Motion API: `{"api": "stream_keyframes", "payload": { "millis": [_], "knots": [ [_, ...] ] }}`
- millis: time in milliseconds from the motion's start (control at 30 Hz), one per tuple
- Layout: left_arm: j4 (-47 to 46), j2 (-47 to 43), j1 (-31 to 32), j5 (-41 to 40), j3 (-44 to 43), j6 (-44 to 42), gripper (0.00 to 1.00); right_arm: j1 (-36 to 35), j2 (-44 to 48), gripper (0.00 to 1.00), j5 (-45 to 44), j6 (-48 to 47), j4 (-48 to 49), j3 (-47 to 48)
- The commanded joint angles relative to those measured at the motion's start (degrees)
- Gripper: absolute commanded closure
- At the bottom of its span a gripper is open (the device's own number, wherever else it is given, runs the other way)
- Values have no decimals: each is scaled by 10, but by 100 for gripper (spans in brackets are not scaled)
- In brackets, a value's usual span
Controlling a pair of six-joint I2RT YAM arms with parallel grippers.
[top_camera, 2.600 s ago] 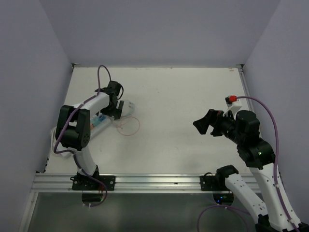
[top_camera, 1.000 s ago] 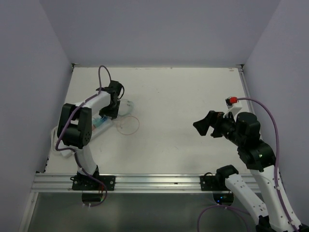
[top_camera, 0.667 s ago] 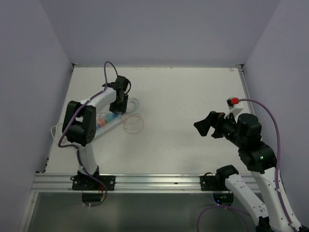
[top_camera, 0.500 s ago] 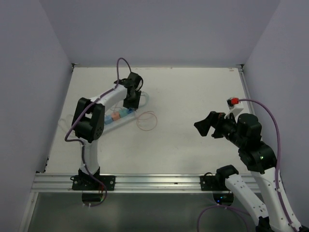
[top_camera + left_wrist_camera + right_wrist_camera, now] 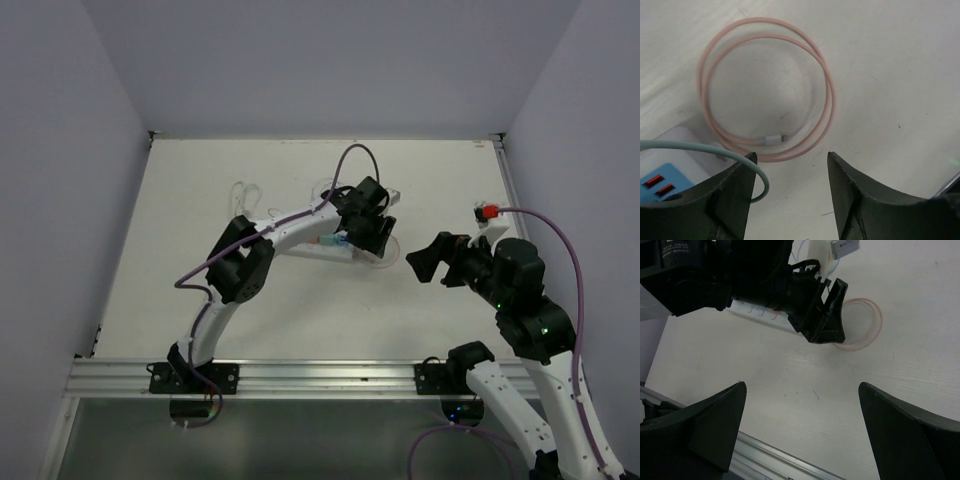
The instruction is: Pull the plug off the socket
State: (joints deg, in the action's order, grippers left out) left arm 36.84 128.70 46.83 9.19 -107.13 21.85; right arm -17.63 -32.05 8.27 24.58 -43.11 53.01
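Observation:
The socket point(image 5: 322, 245), a white strip with coloured faces, lies mid-table under my left wrist. Its white corner with a blue face point(image 5: 662, 175) shows at the lower left of the left wrist view. A teal cable point(image 5: 715, 149) runs from there and curls against my left finger point(image 5: 735, 200). A pink cable coil point(image 5: 827, 95) lies ahead, its loose white connector point(image 5: 772, 138) inside it. I cannot make out the plug itself. My left gripper point(image 5: 792, 155) stands open at the edge of the pink coil, holding nothing. My right gripper point(image 5: 418, 262) hovers wide open to the right.
The right wrist view shows my left gripper point(image 5: 822, 315) just ahead, beside the pink coil point(image 5: 865, 322) and a white block point(image 5: 821, 255). Loose white cord point(image 5: 245, 192) trails behind the left arm. The metal rail point(image 5: 300, 375) runs along the near edge.
My left arm has swung from the far left to the middle of the table, and the socket, teal cable and pink coil have come along with it. The right arm has barely moved.

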Motion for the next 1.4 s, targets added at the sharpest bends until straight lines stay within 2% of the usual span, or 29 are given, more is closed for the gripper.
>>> {"api": "stream_keyframes", "payload": {
  "millis": [0,167,233,300,467,633,767,900,1000,1133,1367],
  "knots": [
    [-6,-39,6,29,-3,14,36,-1,9,1,-13,-13,-3,22],
    [-2,-107,6,-25,-5,21,17,-1,5,1,-19,-25,2,31],
    [1,-138,5,-38,-12,24,4,-1,1,1,-21,-35,3,38],
    [-1,-170,3,-63,-15,27,0,-1,-5,1,-16,-49,8,43],
    [-9,-236,-18,-89,16,38,0,-1,-24,1,8,-77,31,47],
    [-32,-318,-69,-85,94,35,0,0,-73,1,36,-99,45,68],
    [-37,-381,-121,-82,144,39,0,-2,-130,1,94,-117,73,66],
    [-60,-467,-191,-115,258,50,0,-11,-220,1,156,-108,105,72],
    [-70,-525,-243,-116,334,53,1,-49,-259,1,139,-107,146,69],
    [-75,-572,-305,-95,415,49,0,-108,-358,1,73,-127,179,86],
    [-114,-665,-415,-66,575,47,0,-130,-522,1,65,-215,216,126]
  ]
}}
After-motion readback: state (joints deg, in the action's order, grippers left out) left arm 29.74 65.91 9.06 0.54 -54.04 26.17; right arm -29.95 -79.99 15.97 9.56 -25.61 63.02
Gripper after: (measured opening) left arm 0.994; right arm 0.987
